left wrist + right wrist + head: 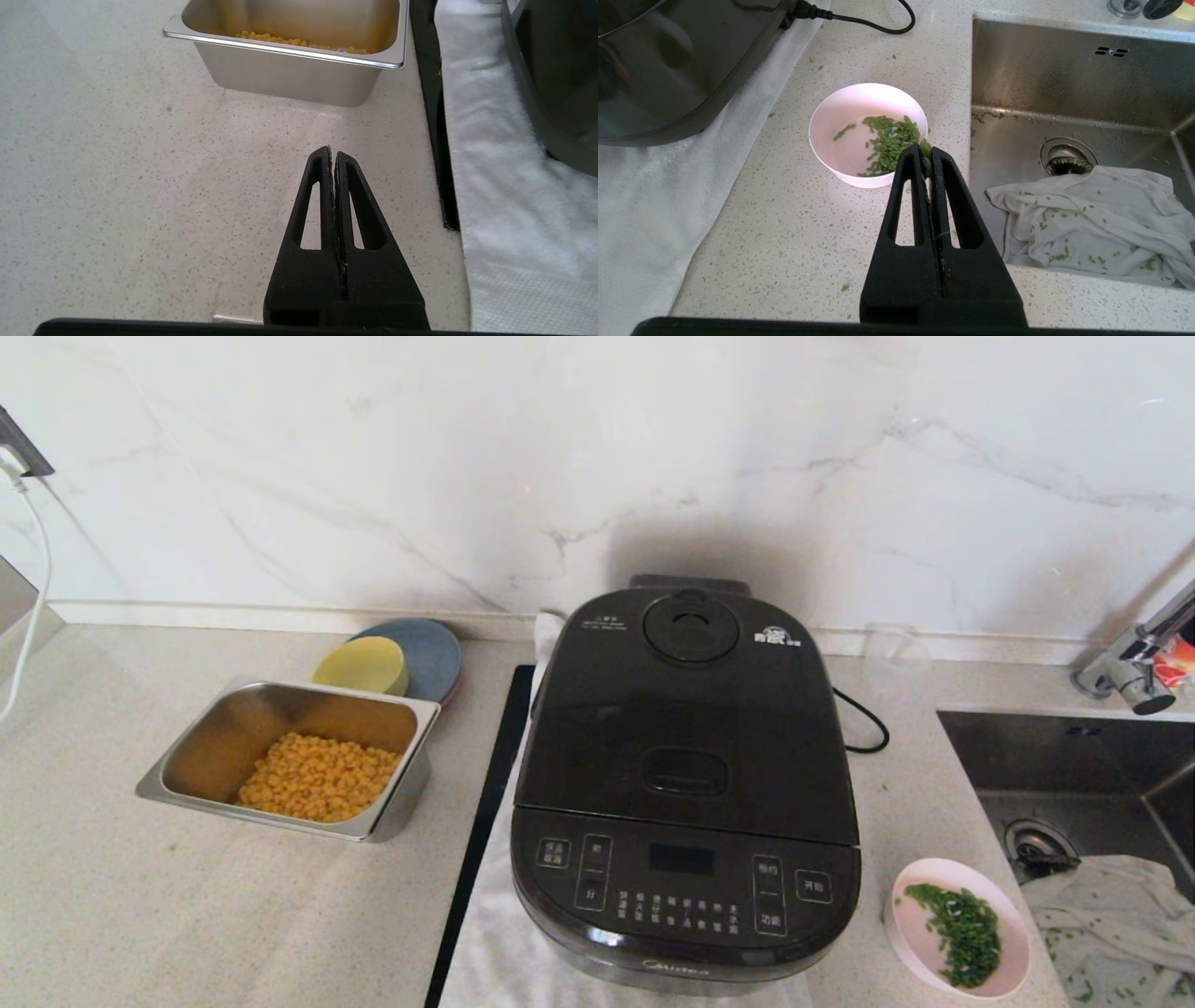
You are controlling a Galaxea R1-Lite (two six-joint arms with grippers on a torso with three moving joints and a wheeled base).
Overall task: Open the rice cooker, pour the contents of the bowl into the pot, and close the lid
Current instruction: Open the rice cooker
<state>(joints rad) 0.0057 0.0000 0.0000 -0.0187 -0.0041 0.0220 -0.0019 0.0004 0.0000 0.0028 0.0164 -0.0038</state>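
Only wrist views show left gripper [332, 156], right gripper [926, 154] — jaws together; lid [686, 709] seemingly closed.

Head cam: high, looks fwd and down on whole countertop [112, 896], marble wall at back. Left wrist cam: low, close over counter's front-left part, faces the steel tray [299, 70], which the head view also shows. Right wrist cam: low, close, by counter's right edge, faces the bowl [866, 133] and sink [1083, 84]; head view shows both too.
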